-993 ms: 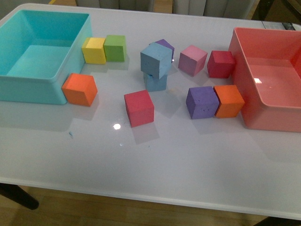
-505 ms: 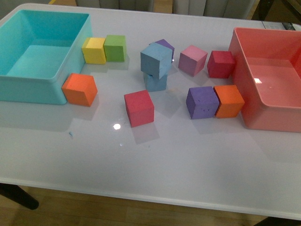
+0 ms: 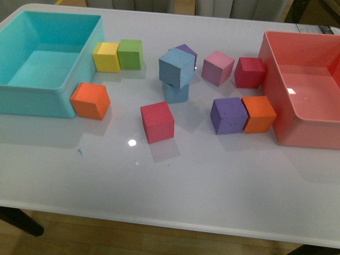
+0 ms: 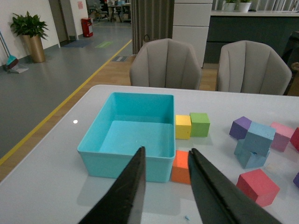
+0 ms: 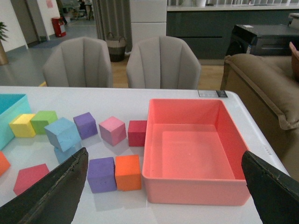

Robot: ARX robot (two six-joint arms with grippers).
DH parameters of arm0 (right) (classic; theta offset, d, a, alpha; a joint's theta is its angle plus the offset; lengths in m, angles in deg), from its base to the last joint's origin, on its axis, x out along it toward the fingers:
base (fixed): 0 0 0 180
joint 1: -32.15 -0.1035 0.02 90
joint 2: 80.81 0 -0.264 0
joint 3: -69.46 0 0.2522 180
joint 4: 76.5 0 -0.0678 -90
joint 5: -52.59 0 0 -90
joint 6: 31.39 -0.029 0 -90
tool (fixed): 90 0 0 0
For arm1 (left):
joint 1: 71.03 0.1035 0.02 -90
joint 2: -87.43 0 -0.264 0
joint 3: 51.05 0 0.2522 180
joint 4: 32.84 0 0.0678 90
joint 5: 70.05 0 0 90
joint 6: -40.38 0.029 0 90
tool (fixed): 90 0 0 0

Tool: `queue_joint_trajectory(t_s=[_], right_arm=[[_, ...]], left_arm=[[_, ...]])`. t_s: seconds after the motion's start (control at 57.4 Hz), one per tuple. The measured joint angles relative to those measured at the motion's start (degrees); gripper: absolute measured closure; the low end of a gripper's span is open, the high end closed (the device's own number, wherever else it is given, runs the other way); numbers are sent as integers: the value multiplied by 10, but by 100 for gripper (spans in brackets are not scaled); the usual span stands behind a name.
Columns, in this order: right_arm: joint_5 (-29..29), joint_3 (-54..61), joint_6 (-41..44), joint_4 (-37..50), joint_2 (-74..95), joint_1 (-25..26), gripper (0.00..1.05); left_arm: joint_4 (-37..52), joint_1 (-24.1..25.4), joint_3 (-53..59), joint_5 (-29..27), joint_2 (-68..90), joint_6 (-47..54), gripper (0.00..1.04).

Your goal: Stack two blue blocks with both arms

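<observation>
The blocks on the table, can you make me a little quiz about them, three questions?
1. True or false: one blue block sits on the other blue block.
2. Which block lies just right of the purple block? A) yellow B) orange C) green
3. Fill in: the yellow block touches the ____ block.

Key: 1 true. 2 B, the orange block. 3 green, the green block.
</observation>
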State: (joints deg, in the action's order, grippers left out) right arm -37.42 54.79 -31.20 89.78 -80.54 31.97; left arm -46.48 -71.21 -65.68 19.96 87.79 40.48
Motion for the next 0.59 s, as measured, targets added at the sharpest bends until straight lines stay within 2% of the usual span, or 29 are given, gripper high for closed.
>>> queue_joint_trajectory(t_s=[0.331, 0.366, 0.592], right_arm=[[0, 0, 0, 0, 0, 0, 9], [0, 0, 0, 0, 0, 0, 9], [0, 0, 0, 0, 0, 0, 9]], left_arm=[[0, 0, 0, 0, 0, 0, 10], [0, 0, 0, 0, 0, 0, 7], [0, 0, 0, 0, 0, 0, 9]])
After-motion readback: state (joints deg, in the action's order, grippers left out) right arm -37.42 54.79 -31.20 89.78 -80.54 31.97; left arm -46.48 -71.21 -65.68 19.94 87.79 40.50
